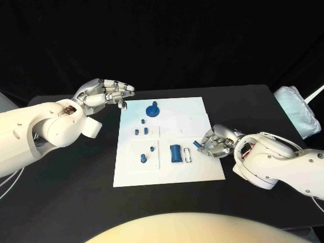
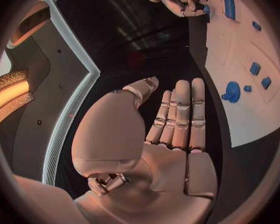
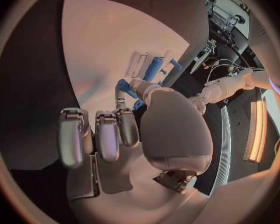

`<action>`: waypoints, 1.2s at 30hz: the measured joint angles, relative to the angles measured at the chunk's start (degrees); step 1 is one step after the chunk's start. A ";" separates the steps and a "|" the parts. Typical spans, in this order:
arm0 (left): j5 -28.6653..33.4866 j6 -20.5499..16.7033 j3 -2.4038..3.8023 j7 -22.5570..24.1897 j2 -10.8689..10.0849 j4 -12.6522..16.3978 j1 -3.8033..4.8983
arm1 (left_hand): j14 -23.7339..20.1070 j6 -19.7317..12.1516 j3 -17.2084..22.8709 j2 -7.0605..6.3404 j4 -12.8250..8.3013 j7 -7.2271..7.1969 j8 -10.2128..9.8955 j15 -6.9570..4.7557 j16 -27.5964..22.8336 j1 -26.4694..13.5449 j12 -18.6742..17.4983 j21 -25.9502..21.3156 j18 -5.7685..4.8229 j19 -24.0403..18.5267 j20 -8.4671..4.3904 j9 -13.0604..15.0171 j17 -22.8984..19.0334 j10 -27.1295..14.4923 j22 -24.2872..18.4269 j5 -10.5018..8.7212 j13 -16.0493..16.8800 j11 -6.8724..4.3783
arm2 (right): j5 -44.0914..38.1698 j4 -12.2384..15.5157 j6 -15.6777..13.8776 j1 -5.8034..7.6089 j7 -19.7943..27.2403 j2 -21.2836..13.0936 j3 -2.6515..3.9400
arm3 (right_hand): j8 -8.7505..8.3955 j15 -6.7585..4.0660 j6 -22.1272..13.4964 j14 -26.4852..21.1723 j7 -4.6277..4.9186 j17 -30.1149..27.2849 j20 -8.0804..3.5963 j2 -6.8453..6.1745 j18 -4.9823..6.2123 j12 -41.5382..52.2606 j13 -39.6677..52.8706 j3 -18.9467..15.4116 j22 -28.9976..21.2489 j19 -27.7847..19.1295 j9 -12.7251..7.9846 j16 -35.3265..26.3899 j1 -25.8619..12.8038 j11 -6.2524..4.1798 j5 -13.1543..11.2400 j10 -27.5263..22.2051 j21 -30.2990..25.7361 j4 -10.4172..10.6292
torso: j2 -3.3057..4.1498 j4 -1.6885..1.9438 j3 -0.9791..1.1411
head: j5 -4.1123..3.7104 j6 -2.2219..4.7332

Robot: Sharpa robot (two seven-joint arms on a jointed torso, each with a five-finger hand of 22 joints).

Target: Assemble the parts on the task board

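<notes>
From my remote seat I see the left robot hand [image 1: 104,94] at about ten o'clock off the task board [image 1: 169,172], above the black tabletop [image 1: 74,192]; its fingers are straight, close together, and it carries nothing. On the white board I count seven loose blue parts: one round knobbed piece [image 1: 153,109] at twelve o'clock, a tiny peg [image 1: 143,121] below it, a pair of small blocks [image 1: 140,131], two more small pieces [image 1: 147,154] lower down, and one larger cylinder [image 1: 176,152] beside a pale slot near the centre. The right robot hand [image 1: 214,143] sits at the board's three o'clock edge, fingers curled around a small blue part [image 3: 123,87]. I can read no writing anywhere. A pale padded bundle [image 1: 297,111] lies at the tabletop's far right.
</notes>
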 measured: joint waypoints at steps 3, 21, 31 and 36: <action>0.00 0.01 0.00 -0.02 0.01 0.02 0.00 | 0.00 0.00 0.00 0.00 0.00 0.00 0.00 0.00 0.00 0.00 0.00 0.00 0.00 0.00 0.00 0.00 0.00 0.00 0.00 0.00 0.00 0.00 | 2.12 -0.55 0.12 -0.34 0.16 1.20 0.00 | 0.52 0.00 0.00 0.00 0.00 0.00 0.00 0.20 0.00 0.59 0.00 0.43 0.00 0.00 0.01 0.28 -0.93 0.00 0.24 0.00 0.00 0.25 | 0.00 0.03 -0.01 | -0.09 -0.08; -0.02 0.11 0.00 -0.13 -0.06 0.08 0.00 | 0.00 0.00 -0.16 0.00 0.16 0.00 0.22 0.00 0.00 0.00 0.00 0.00 0.00 0.00 0.00 -0.01 0.00 0.00 -0.07 0.00 0.00 0.00 | 7.93 -1.36 0.82 -1.45 0.42 4.08 -0.01 | 1.69 0.01 0.27 0.00 -0.26 -0.01 0.00 0.16 0.00 0.80 0.00 0.93 -0.01 0.00 2.56 0.33 -7.35 0.01 0.04 0.00 0.00 1.13 | -0.02 0.01 0.01 | 0.13 -0.78; -0.03 0.14 0.00 -0.19 -0.14 0.11 0.00 | 0.00 0.00 -0.15 0.00 0.15 0.00 0.22 0.00 0.00 0.00 0.00 0.00 0.00 0.00 0.00 -0.01 0.00 0.00 -0.07 0.00 -0.05 0.00 | 8.66 -1.83 1.70 -1.50 0.29 4.59 0.05 | 2.03 0.01 0.65 0.00 -0.63 -0.01 0.01 0.10 0.00 0.80 0.00 0.93 0.00 0.00 2.49 0.33 -8.49 0.01 -0.49 0.01 0.00 1.13 | -0.03 -0.01 0.00 | 0.30 -0.92; -0.04 0.15 0.00 -0.21 -0.20 0.15 0.00 | 0.00 0.00 -0.16 0.00 0.16 0.00 0.22 0.00 0.00 0.00 0.00 0.00 0.00 0.00 0.00 -0.01 0.00 0.00 -0.07 0.00 -0.05 0.00 | 8.63 -2.22 1.85 -1.55 0.12 4.67 0.03 | 2.04 0.01 0.66 0.00 -0.64 -0.02 0.01 -0.12 0.00 0.79 0.00 0.78 0.03 0.00 2.27 0.32 -8.71 0.01 -0.79 0.01 0.00 1.29 | -0.05 0.02 -0.01 | 0.42 -0.95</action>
